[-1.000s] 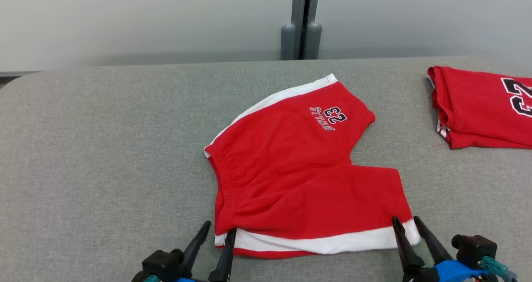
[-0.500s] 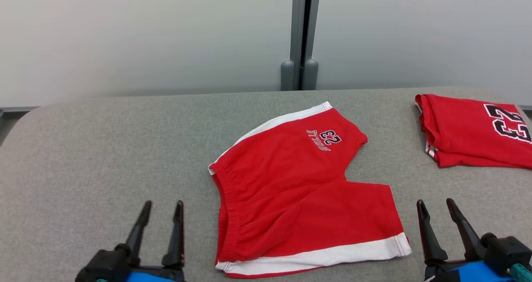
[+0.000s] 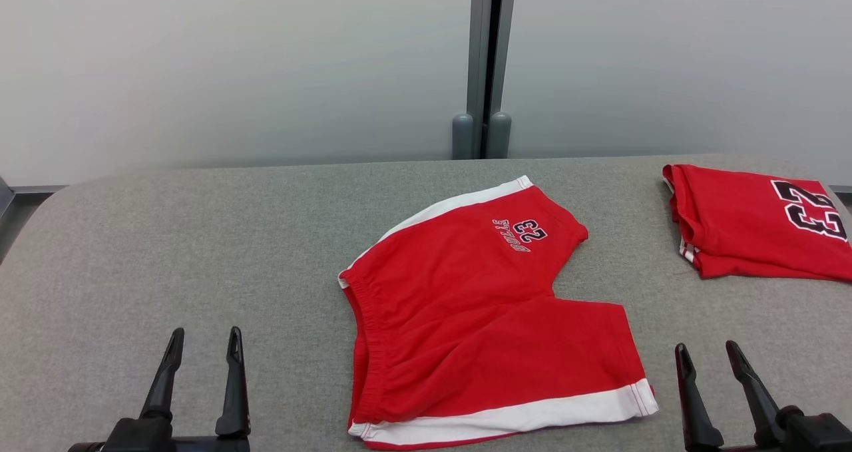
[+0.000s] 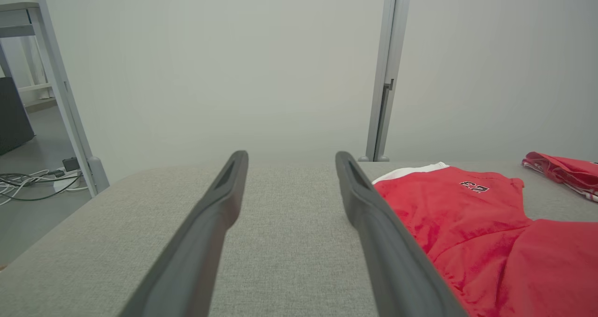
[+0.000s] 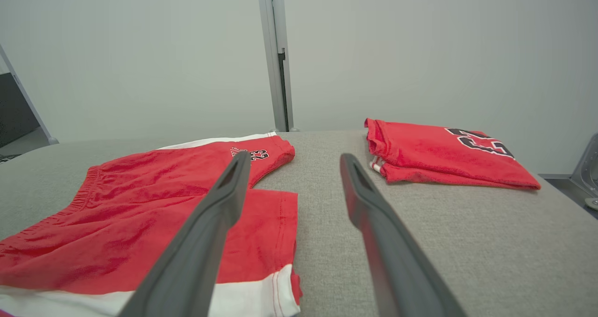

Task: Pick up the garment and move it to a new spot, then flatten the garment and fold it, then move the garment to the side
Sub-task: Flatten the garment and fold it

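The red shorts (image 3: 479, 319) are laid flat at the centre of the grey surface (image 3: 200, 239). The left gripper (image 3: 205, 333) and right gripper (image 3: 704, 347) are positioned beside them, fingers apart, nothing held. A folded red jersey (image 3: 752, 222) is located far right.

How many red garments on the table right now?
2. The red shorts lie spread flat in the middle of the table; a folded red jersey sits at its far right. Something could be tucked inside the fold; cannot tell.
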